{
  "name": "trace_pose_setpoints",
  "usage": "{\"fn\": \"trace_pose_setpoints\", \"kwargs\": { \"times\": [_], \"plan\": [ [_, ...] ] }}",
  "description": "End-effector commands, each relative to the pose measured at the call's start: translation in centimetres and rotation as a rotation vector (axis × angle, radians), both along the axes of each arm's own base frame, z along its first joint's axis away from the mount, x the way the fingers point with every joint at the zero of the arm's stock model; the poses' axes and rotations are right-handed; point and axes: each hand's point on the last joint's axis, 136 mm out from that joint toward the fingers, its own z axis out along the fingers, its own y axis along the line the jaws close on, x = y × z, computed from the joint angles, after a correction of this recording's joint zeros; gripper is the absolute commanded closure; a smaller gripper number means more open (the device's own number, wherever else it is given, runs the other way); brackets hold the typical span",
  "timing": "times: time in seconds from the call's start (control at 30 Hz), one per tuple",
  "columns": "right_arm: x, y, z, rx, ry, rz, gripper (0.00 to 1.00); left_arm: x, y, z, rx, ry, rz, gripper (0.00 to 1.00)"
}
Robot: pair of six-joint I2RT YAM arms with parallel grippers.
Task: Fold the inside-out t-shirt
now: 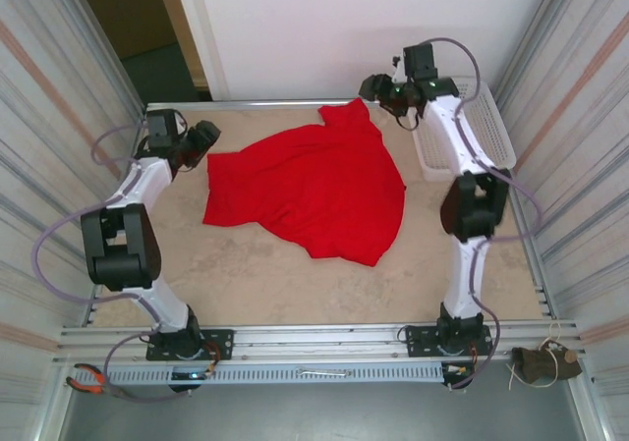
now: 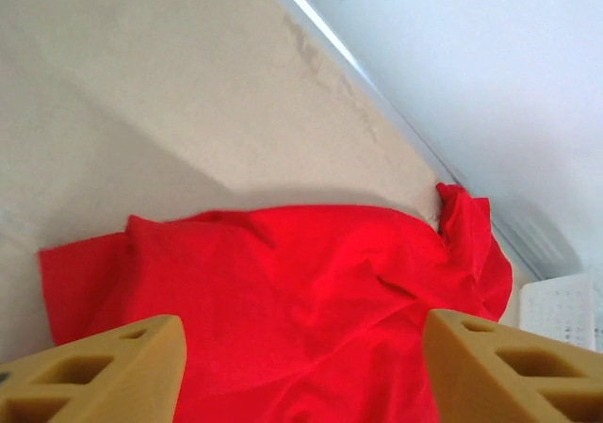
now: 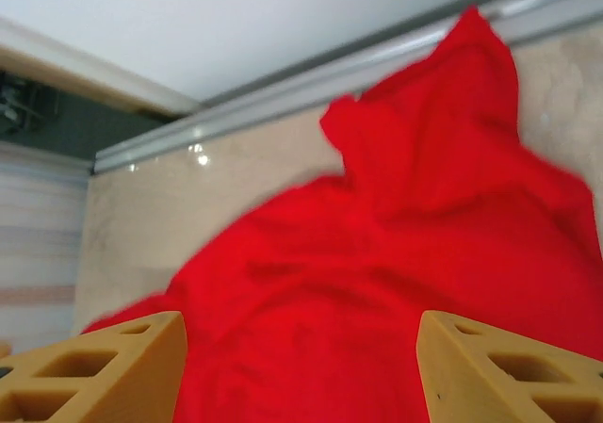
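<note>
t-shirt (image 1: 314, 191): flat, long axis roughly left-right, peak toward far edge | left claw (image 2: 301, 362): spread wide, empty | right claw (image 3: 300, 359): spread wide, empty

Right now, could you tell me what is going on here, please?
The robot is dealing with the red t-shirt, which lies rumpled and unfolded on the table. The left gripper sits by its left edge, the right gripper by its far corner; both are open and hold nothing. A white mesh basket stands at the far right.
</note>
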Motion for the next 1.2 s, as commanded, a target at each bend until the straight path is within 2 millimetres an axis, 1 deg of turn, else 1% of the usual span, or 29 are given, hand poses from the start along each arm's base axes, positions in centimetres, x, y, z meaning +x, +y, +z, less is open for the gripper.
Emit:
{"fn": "trace_pose_setpoints", "kwargs": {
  "times": [0.0, 0.03, 0.07, 0.1, 0.13, 0.17, 0.2, 0.23, 0.27, 0.33, 0.43, 0.53, 0.63, 0.77, 0.87, 0.97, 1.0, 1.07, 1.1, 1.17],
  "plan": [
    [-7.2, 1.5, 1.9, -0.013, -0.068, 0.045, 0.33, -2.6, 0.7, 1.5, 0.068, 0.008, -0.011, 0.27],
    [-9.8, 1.4, 0.1, -0.037, -0.033, 0.045, 0.32, -3.9, 0.8, 0.8, 0.076, 0.046, -0.008, 0.26],
    [-12.3, 1.3, -1.3, -0.065, -0.007, 0.04, 0.31, -5.5, 0.8, 0.0, 0.082, 0.085, -0.008, 0.26],
    [-14.4, 1.2, -2.9, -0.093, 0.016, 0.032, 0.3, -6.8, 0.9, -0.9, 0.089, 0.116, -0.003, 0.26],
    [-16.9, 1.2, -4.9, -0.114, 0.055, 0.028, 0.29, -8.3, 0.8, -1.7, 0.093, 0.139, 0.002, 0.25],
    [-19.1, 1.1, -6.5, -0.129, 0.088, 0.022, 0.28, -9.8, 0.8, -3.1, 0.093, 0.169, 0.006, 0.25],
    [-21.1, 1.1, -8.1, -0.143, 0.124, 0.024, 0.28, -10.9, 0.8, -4.1, 0.093, 0.193, 0.009, 0.25],
    [-23.0, 0.9, -9.3, -0.158, 0.149, 0.019, 0.27, -12.2, 0.8, -5.6, 0.092, 0.23, 0.011, 0.25],
    [-24.8, 0.6, -10.9, -0.176, 0.181, 0.012, 0.25, -13.1, 0.8, -6.6, 0.095, 0.254, 0.013, 0.25],
    [-27.6, 0.3, -13.1, -0.172, 0.227, 0.012, 0.23, -14.2, 0.8, -8.6, 0.097, 0.294, 0.014, 0.25],
    [-30.4, 0.0, -15.8, -0.165, 0.274, 0.007, 0.21, -14.7, 0.9, -10.8, 0.104, 0.35, 0.0, 0.26],
    [-32.2, -0.2, -17.7, -0.163, 0.313, 0.008, 0.2, -14.4, 0.7, -12.1, 0.115, 0.38, -0.022, 0.27],
    [-33.2, 0.0, -18.8, -0.164, 0.321, 0.021, 0.2, -14.2, 1.2, -13.1, 0.14, 0.403, -0.017, 0.27],
    [-33.1, 0.7, -19.7, -0.159, 0.323, 0.041, 0.19, -13.6, 1.5, -14.7, 0.163, 0.439, -0.029, 0.28],
    [-32.7, 1.3, -20.3, -0.168, 0.334, 0.052, 0.19, -13.0, 1.4, -15.6, 0.166, 0.454, -0.045, 0.31],
    [-32.2, 2.0, -21.1, -0.168, 0.348, 0.055, 0.22, -12.4, 1.4, -16.0, 0.162, 0.448, -0.05, 0.4],
    [-32.0, 2.2, -21.5, -0.171, 0.358, 0.056, 0.23, -12.1, 1.2, -16.0, 0.156, 0.44, -0.057, 0.45],
    [-32.0, 2.5, -22.1, -0.179, 0.376, 0.059, 0.31, -11.9, 1.0, -16.0, 0.146, 0.434, -0.066, 0.56],
    [-32.0, 2.5, -22.4, -0.18, 0.383, 0.06, 0.42, -11.8, 0.9, -15.9, 0.143, 0.432, -0.071, 0.63],
    [-32.1, 2.8, -22.4, -0.174, 0.384, 0.065, 0.82, -11.8, 0.7, -15.6, 0.136, 0.422, -0.08, 0.84]
  ]
}}
